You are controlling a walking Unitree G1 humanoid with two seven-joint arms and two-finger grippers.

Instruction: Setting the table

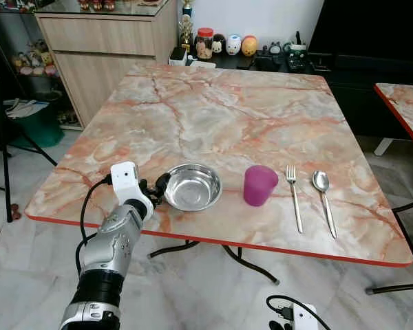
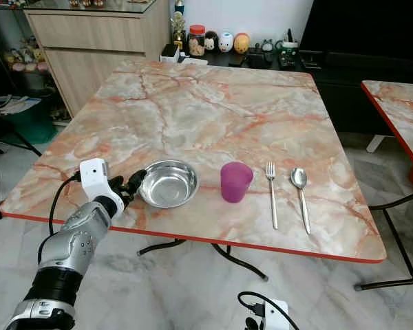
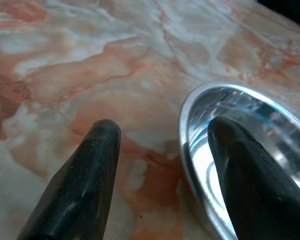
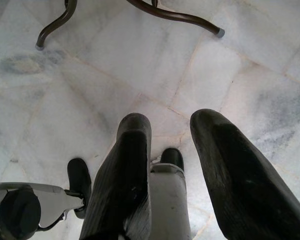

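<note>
Across the marble worktop (image 1: 248, 103) the setting runs along the near edge: steel bowl (image 1: 193, 185), purple cup (image 1: 259, 184), fork (image 1: 294, 196), spoon (image 1: 323, 199). Left gripper (image 1: 160, 187) sits at the bowl's rim, fingers (image 3: 92, 175) spread, both still outside the bowl above the marble, the nearer one just at the rim without pinching it. To grip well, I'd say close squarely on that rim before any move. Right gripper (image 4: 167, 165) hangs idle over the floor, fingers parted, empty.
</note>
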